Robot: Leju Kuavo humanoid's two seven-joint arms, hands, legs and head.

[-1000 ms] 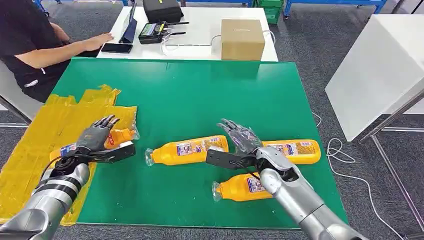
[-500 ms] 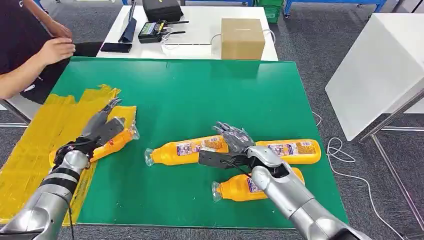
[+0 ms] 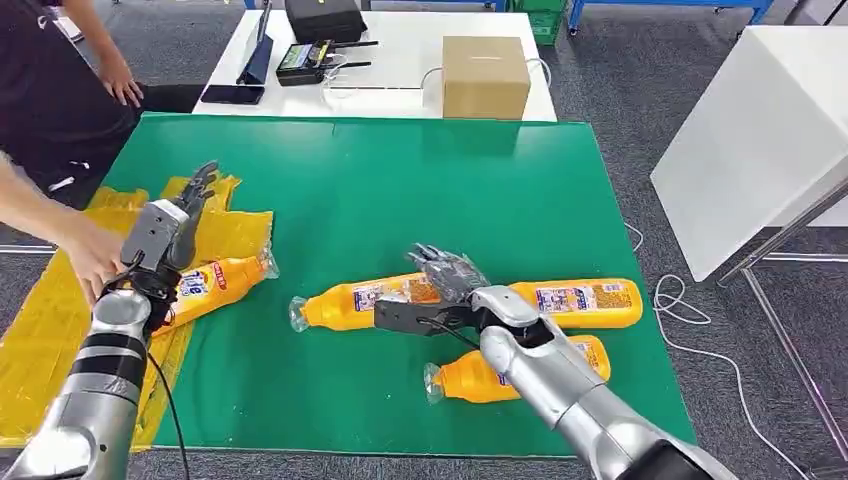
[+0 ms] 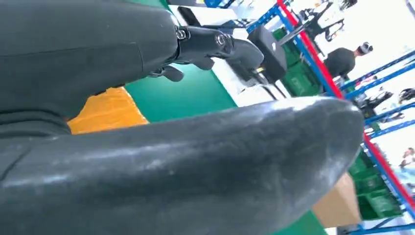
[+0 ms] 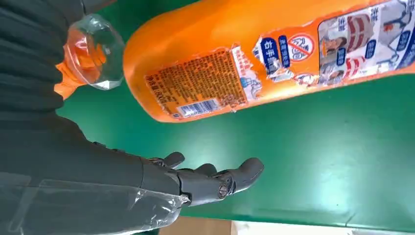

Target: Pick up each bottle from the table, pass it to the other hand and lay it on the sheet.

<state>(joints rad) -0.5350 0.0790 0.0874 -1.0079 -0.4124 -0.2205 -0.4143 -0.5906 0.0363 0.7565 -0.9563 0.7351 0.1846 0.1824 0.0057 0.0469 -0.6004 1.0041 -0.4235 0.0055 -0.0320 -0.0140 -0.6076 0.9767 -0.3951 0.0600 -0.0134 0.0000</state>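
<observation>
both hands' fingers spread, holding nothing; right hand (image 3: 445, 285) over middle bottle (image 3: 365, 301), left hand (image 3: 168, 230) above sheet (image 3: 45, 330) edge.

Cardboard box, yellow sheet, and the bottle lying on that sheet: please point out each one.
Cardboard box (image 3: 485, 78), head view, front face.
Yellow sheet (image 3: 60, 310), head view, bare middle part.
Bottle on the sheet (image 3: 215, 283), head view, orange body beside the label.

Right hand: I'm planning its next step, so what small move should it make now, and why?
Probably lower and close the fingers around the middle bottle. The right hand hovers open over that bottle's label end, holding nothing, while three bottles lie on the green mat. The left hand is open above the bottle on the yellow sheet, so that one looks placed.
</observation>
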